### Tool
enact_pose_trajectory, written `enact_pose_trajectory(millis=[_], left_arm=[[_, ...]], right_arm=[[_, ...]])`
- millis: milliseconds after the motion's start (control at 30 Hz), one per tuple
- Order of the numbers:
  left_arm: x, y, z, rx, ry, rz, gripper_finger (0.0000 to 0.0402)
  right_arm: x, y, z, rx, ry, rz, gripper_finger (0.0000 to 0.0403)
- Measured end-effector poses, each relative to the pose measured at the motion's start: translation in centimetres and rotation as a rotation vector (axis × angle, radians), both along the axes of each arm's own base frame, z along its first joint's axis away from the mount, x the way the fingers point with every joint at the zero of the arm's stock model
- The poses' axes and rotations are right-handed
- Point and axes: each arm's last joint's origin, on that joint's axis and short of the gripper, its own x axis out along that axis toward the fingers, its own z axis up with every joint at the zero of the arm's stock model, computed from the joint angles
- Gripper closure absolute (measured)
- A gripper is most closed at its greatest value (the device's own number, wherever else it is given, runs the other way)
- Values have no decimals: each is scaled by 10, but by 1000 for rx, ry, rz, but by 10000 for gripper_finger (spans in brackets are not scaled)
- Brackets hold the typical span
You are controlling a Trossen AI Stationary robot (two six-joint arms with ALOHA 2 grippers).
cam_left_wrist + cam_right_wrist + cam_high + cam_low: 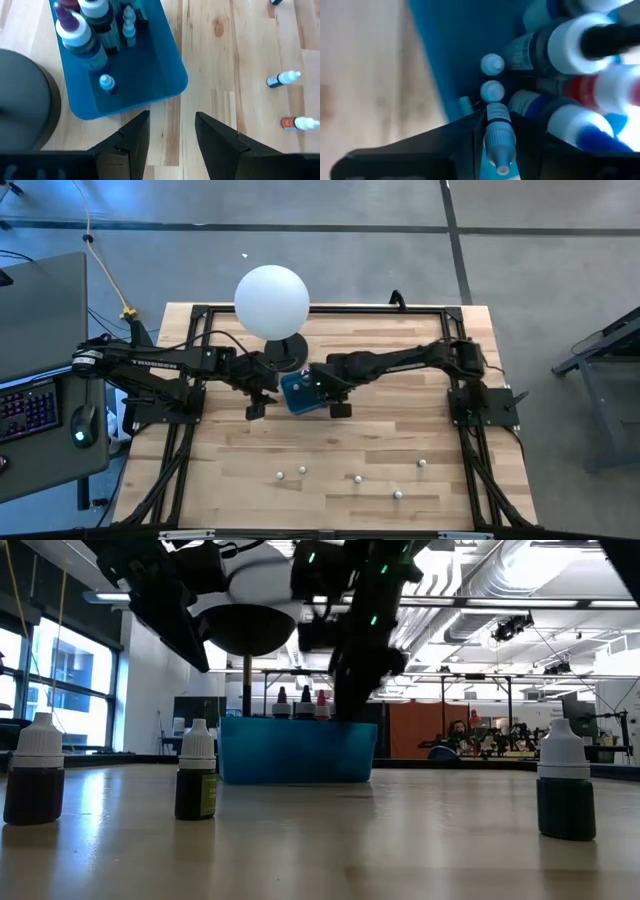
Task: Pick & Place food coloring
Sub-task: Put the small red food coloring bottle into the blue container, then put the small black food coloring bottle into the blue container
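Note:
The food coloring is a set of tiny dropper bottles. Several stand in the teal box (296,395) (150,70) (297,750), beside the ball lamp's base. Others stand scattered on the near half of the table (357,477) (197,772) (282,78). My right gripper (497,127) (318,392) reaches down into the box and is shut on one small bottle (498,135). My left gripper (172,132) (256,408) hangs open over bare wood just off the box's left side, touching nothing. My right gripper pinches one small whitish dropper bottle between its two fingers (470,137), around the cap and neck (497,120). It comes from above, pointing down into the teal box, among the other bottles. The box wall hides whether the bottle's base stands on the box floor.
The white ball lamp (271,300) stands on a dark round base (25,100) right behind the box, close to both grippers. A black frame runs along the table edges (190,430). A desk with keyboard and mouse (40,405) stands left of the table.

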Motion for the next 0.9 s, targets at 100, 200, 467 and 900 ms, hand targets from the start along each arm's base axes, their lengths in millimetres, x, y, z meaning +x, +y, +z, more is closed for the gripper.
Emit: enact_pose_trajectory(millis=[100, 200, 467, 900], left_arm=[[-1, 0, -1, -1, 13, 0, 245], [-1, 0, -1, -1, 19, 0, 245], [-2, 0, -2, -5, 28, -3, 245], [-5, -77, 6, -138, -58, -244, 245]], right_arm=[[8, -2, -5, -14, -2, 1, 314], [9, -1, -6, -24, 3, 38, 293], [8, 2, 10, -14, 23, 48, 231], [-13, 22, 58, 123, 191, 111, 249]])
